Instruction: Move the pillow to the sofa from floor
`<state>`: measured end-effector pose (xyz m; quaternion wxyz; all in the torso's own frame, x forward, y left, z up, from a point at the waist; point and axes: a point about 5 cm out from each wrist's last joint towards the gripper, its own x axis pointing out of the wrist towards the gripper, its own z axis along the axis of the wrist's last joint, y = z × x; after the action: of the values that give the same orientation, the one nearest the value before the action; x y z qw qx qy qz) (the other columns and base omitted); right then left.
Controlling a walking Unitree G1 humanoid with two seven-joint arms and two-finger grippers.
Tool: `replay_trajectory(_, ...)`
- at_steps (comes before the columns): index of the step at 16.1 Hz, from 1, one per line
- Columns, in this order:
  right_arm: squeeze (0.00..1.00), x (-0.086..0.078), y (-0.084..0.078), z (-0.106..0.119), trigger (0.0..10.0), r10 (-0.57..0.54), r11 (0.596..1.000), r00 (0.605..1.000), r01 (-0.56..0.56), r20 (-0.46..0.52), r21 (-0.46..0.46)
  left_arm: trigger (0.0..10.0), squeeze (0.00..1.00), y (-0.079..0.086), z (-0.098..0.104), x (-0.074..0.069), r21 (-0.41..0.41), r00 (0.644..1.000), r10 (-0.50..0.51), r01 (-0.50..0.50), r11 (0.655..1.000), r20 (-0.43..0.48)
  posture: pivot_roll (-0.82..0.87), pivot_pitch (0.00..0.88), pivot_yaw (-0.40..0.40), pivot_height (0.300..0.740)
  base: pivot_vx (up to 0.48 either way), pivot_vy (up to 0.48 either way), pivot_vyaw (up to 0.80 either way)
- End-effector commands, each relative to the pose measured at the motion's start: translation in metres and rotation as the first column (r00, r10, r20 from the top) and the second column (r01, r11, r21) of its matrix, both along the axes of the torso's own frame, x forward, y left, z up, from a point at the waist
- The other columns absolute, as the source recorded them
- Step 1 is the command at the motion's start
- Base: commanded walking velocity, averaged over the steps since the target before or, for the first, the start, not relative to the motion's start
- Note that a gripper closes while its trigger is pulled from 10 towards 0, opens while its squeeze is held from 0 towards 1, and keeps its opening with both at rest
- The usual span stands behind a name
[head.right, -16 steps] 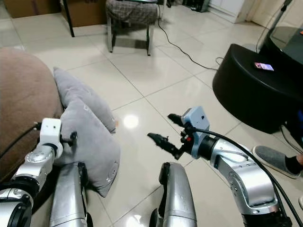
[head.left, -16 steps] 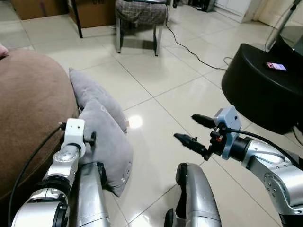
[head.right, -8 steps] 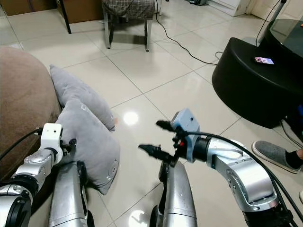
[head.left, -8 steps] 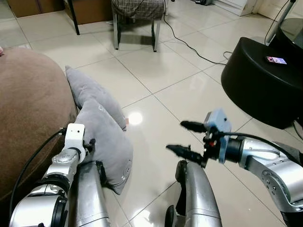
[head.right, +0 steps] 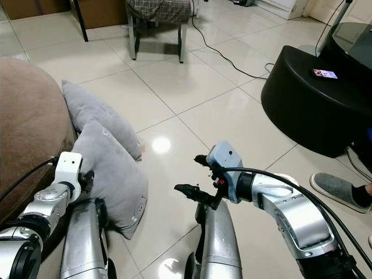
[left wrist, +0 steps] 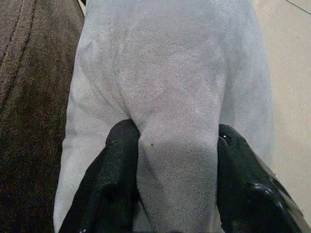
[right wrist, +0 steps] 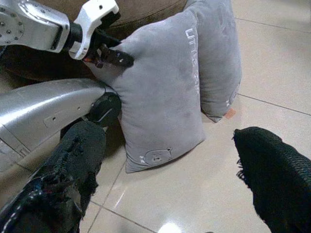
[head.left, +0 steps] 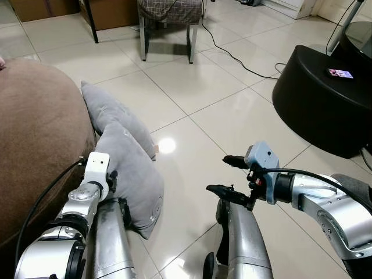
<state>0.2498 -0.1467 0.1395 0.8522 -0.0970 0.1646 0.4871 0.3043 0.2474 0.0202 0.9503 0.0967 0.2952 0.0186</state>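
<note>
Through the left wrist camera, the left gripper (left wrist: pixel 175 160) has its black fingers (left wrist: pixel 119 184) pinching a fold of the soft grey pillow (head.left: pixel 131 174), which stands on the glossy tiled floor (head.left: pixel 203 99) against the brown sofa (head.left: pixel 35 139). The right gripper (head.left: pixel 226 177) hovers alongside, jaws spread. Farther off are a black round table (head.left: pixel 325 104) and a checked chair (head.left: pixel 168 17).
</note>
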Motion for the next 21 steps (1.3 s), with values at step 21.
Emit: replay_trajectory(21,1.00,0.007,-0.004,-0.010,10.0,-0.378,0.915,0.917,0.348,0.131,0.204,0.0,0.00,-0.064,0.038,0.017,-0.191,0.931,-0.113,0.188,0.963,0.348,0.03,0.000,-0.036,0.460,0.000,0.000,0.00)
